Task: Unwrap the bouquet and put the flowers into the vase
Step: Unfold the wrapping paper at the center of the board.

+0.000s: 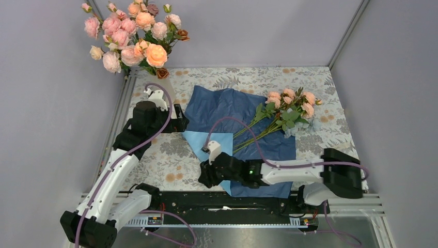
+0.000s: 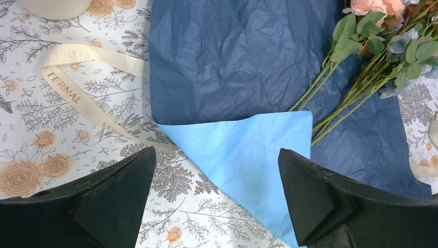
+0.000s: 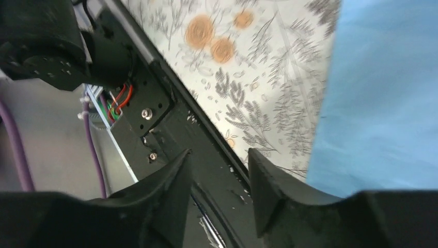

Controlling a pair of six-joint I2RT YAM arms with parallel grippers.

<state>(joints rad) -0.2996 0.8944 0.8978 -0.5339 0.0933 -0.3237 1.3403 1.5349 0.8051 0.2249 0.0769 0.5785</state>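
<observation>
We judge the unwrapping not yet done. The ribbon (image 2: 77, 95) lies loose on the table (image 1: 165, 160), and the paper (image 1: 222, 111) is spread flat, navy side up, with one light-blue flap (image 2: 243, 155) folded over at its near left corner. The flowers (image 1: 289, 108) lie on the right part of the paper, heads to the far right and stems running under the flap. None is in the vase (image 2: 51, 6), which stands at the far left, well apart from them; only its base shows in the left wrist view. What is left is opening the flap and the whole second half: lifting the stems and carrying them across to the vase.

The left gripper (image 2: 217, 175) hangs over the paper's left edge with jaws wide apart and nothing between them. The right gripper (image 3: 219, 170) is low at the near edge, over the black rail (image 1: 232, 204); its jaws are a little apart and hold nothing.

For room, the middle of the paper is open, and the stem ends are clear of both arms. The tight spots are the near rail under the right gripper, the side walls (image 1: 51, 103), and the far left corner, where another big pink bunch (image 1: 134, 36) crowds the space near the vase
</observation>
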